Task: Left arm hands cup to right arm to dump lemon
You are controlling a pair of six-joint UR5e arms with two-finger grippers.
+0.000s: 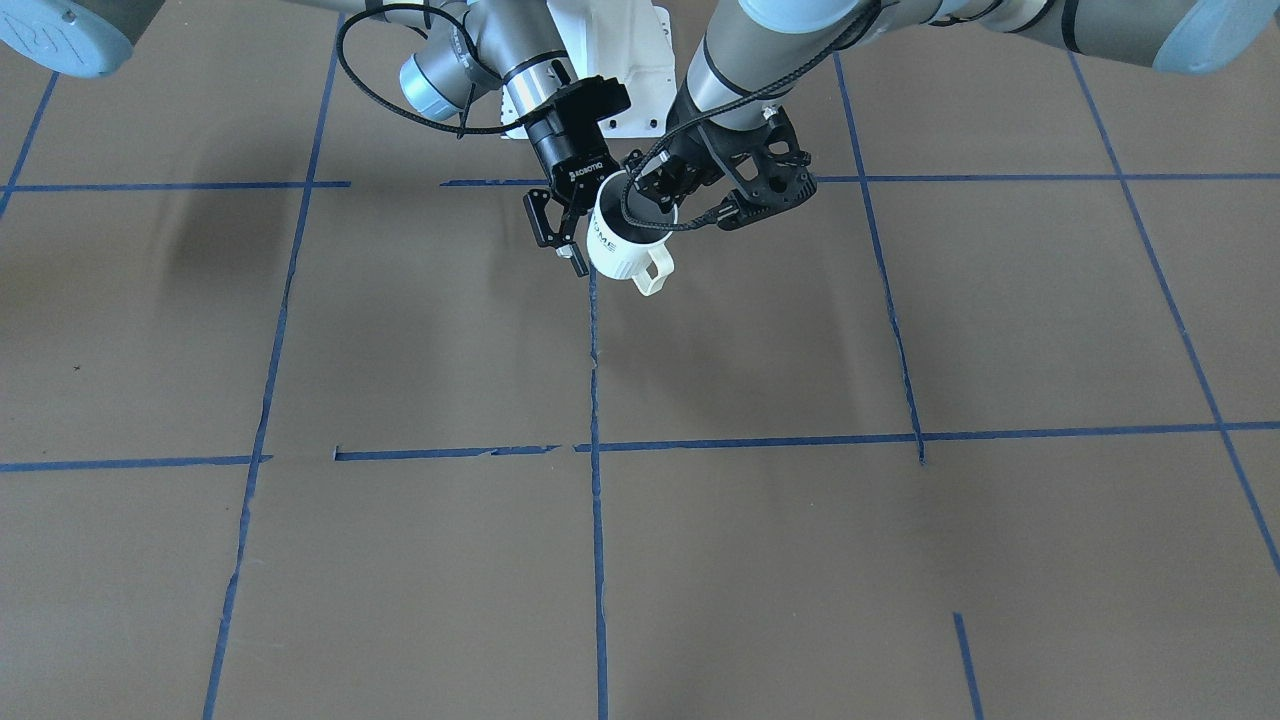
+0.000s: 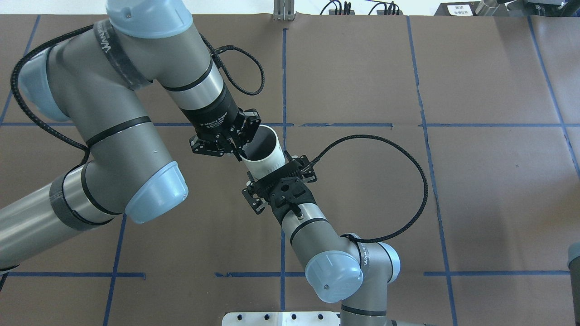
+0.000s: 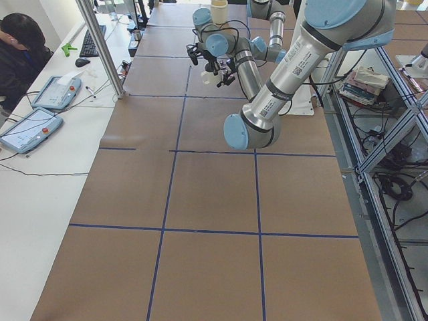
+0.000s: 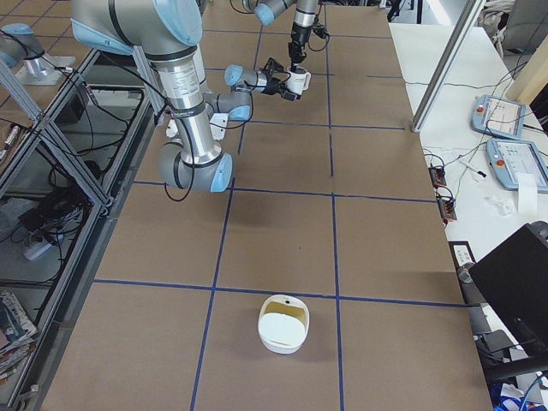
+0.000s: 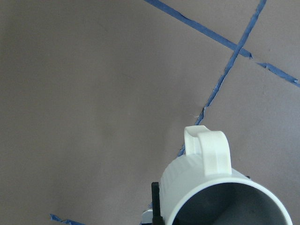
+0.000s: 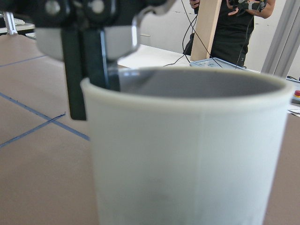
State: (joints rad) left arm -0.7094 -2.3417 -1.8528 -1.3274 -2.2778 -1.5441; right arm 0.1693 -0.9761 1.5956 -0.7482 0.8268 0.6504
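Note:
The white smooth cup (image 1: 625, 245) hangs tilted in the air over the table's middle, handle towards the front. My left gripper (image 1: 655, 195), the perforated open-frame one, is shut on the cup's rim, with one finger (image 6: 77, 70) outside the wall. The cup also shows in the overhead view (image 2: 265, 154) and the left wrist view (image 5: 206, 187). My right gripper (image 2: 274, 174), lettered ROBOTIQ, is open with its jaws on either side of the cup's lower body. The cup (image 6: 187, 154) fills the right wrist view. No lemon shows; the cup's inside is dark.
A white bowl (image 4: 283, 324) with a pale yellow inside stands on the brown table near the end on my right. Blue tape lines (image 1: 596, 400) cross the table. An operator (image 3: 20, 53) sits at a side table with teach pendants (image 3: 30, 127).

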